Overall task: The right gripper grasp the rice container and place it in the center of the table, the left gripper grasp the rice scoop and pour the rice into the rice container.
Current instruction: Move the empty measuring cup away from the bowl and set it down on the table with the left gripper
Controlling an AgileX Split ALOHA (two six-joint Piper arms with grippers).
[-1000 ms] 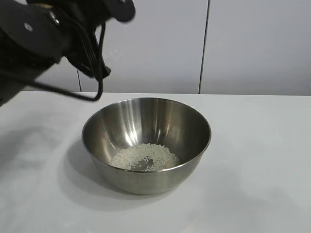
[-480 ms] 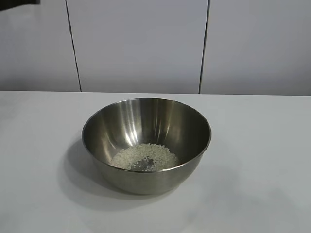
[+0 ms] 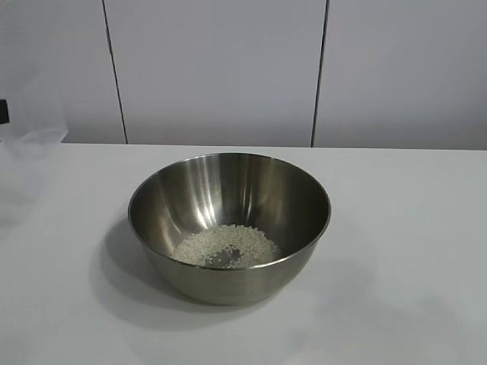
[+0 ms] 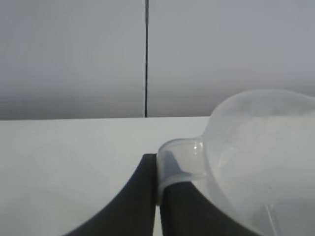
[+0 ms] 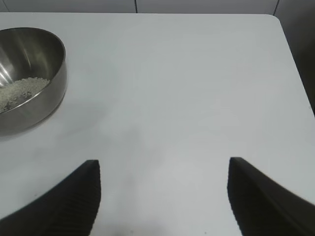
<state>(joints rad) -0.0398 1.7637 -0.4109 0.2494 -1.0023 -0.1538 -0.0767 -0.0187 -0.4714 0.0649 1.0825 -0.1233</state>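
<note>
The rice container [image 3: 228, 220], a large shiny steel bowl, stands in the middle of the table [image 3: 411, 228]. A heap of rice [image 3: 226, 247] lies in its bottom. My left gripper [image 4: 157, 167] is shut on the little handle of the rice scoop [image 4: 261, 147], a clear plastic cup held sideways above the table. No rice shows in the scoop. In the exterior view the scoop [image 3: 30, 137] shows faintly at the far left edge. My right gripper [image 5: 164, 169] is open and empty over bare table, to the side of the container [image 5: 29, 73].
A grey panelled wall [image 3: 221, 68] stands behind the table. The table's corner and side edge [image 5: 290, 54] lie close to the right gripper. White tabletop surrounds the bowl.
The left arm has swung from above the bowl's left rim out past the left edge of the exterior view. Only the scoop shows there now, raised above the table. The bowl has not moved.
</note>
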